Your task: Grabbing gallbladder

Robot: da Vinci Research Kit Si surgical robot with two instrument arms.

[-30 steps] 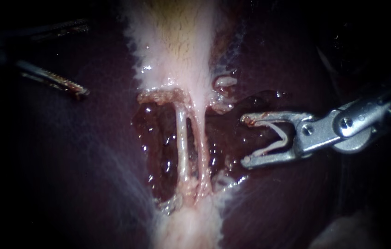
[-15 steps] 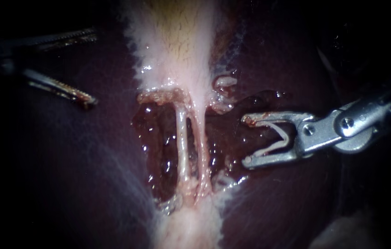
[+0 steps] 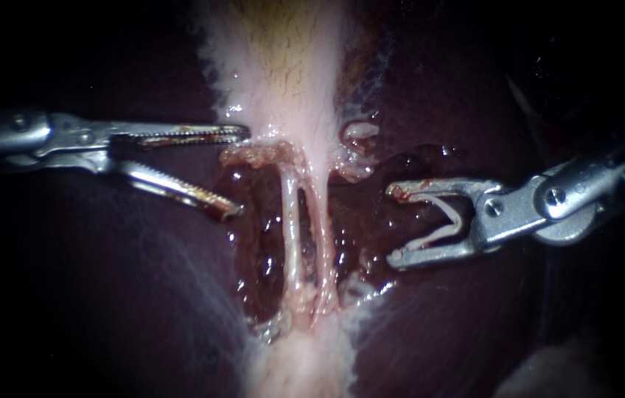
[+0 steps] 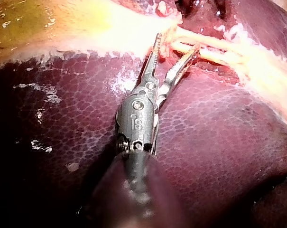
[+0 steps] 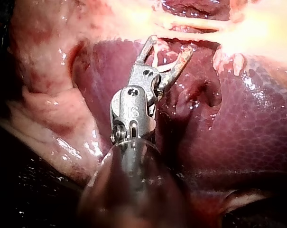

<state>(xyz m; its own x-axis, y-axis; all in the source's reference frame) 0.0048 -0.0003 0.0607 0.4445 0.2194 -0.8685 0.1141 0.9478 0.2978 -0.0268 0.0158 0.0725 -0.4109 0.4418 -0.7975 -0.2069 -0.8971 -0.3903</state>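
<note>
The pale, pinkish gallbladder [image 3: 283,74] hangs down the middle of the endoscope view over dark liver [image 3: 106,295]. Below it two thin pale tubes [image 3: 290,236] cross a raw red bed. My left instrument [image 3: 237,171] reaches in with toothed jaws open, tips just beside the gallbladder's lower edge, gripping nothing. In the left wrist view the same open jaws [image 4: 174,50] lie at the pale gallbladder [image 4: 86,28] margin beside the tubes [image 4: 214,47]. My right instrument [image 3: 393,225] holds open jaws right of the tubes, over the raw bed; its wrist view shows the jaws [image 5: 169,47] open, a pale V-shaped clip held between them.
Dark liver [image 4: 219,142] surrounds the dissected bed on both sides. A pale band of tissue [image 3: 305,361] continues below the tubes. Folded pale tissue [image 5: 48,114] lies beside the right instrument's shaft.
My left instrument has advanced rightward from the far left dark area up to the gallbladder's lower edge, jaws still open. The right instrument has stayed put.
</note>
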